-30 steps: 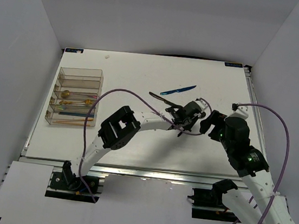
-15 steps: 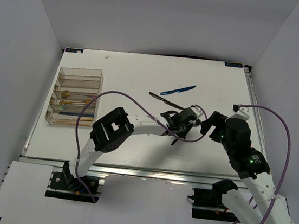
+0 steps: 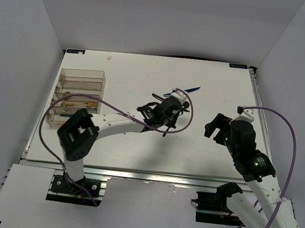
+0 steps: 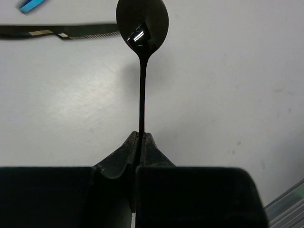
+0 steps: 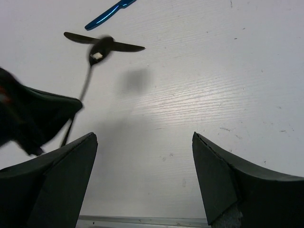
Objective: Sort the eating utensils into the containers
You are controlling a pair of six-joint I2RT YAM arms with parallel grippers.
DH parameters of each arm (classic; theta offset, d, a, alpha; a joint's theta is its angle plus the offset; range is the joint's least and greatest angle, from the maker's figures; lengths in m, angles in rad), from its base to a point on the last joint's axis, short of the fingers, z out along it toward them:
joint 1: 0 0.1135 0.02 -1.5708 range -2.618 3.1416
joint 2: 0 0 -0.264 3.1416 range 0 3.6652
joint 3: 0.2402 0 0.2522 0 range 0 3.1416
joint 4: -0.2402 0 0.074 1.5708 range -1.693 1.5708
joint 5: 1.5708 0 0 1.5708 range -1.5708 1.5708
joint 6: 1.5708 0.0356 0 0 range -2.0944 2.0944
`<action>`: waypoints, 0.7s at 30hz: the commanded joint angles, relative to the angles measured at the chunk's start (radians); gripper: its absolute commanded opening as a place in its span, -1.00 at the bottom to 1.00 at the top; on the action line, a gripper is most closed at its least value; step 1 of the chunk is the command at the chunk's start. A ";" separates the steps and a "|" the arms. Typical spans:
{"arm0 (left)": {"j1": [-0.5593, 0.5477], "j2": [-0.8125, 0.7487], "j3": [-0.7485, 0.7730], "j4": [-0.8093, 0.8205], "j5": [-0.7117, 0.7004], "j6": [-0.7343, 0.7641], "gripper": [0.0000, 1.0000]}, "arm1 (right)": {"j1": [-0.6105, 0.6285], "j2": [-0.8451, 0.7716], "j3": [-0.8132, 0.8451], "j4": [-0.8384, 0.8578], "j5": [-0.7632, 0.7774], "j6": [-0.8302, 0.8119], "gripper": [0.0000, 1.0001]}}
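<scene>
Pinched partway along its thin handle, the dark spoon [image 4: 142, 23] sticks straight out from the left claw [image 4: 141, 142], whose jaws are drawn narrow around it, bowl at the far end. We see its shadow lying apart from it on the white tabletop [image 3: 135, 73], so the spoon is off the surface. Seen from above, that claw sits over the middle of the tabletop.

Just beyond the spoon's bowl a dark knife [image 4: 61, 31] with a toothed edge lies flat, and past it, nearer the far edge, lies the blue knife [image 3: 191, 90]; the two are near each other, but we cannot tell if they touch.

Off to the right, well apart from the spoon, the right claw [image 5: 143, 137] hangs over bare tabletop with its jaws spread wide and nothing between them.

At the far left stands the clear compartmented organiser [image 3: 82, 75], with gold-coloured pieces [image 3: 81, 103] lying in one of its middle compartments.
</scene>
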 commanded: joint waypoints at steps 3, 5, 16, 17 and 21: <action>0.117 -0.201 -0.080 0.054 -0.074 -0.074 -1.00 | -0.004 0.000 0.046 0.005 0.016 -0.016 0.70; 0.203 -0.274 -0.132 0.051 -0.113 -0.127 -1.00 | -0.006 0.003 0.049 0.006 0.011 -0.016 0.71; 0.815 -0.508 -0.293 0.144 -0.067 -0.535 -1.00 | -0.006 0.030 0.030 0.060 -0.038 -0.013 0.70; 0.871 -0.516 -0.349 0.219 -0.065 -0.572 -1.00 | -0.006 0.029 0.021 0.065 -0.043 -0.013 0.70; 0.944 -0.516 -0.396 0.322 -0.102 -0.692 -1.00 | -0.004 0.035 0.006 0.083 -0.052 -0.018 0.70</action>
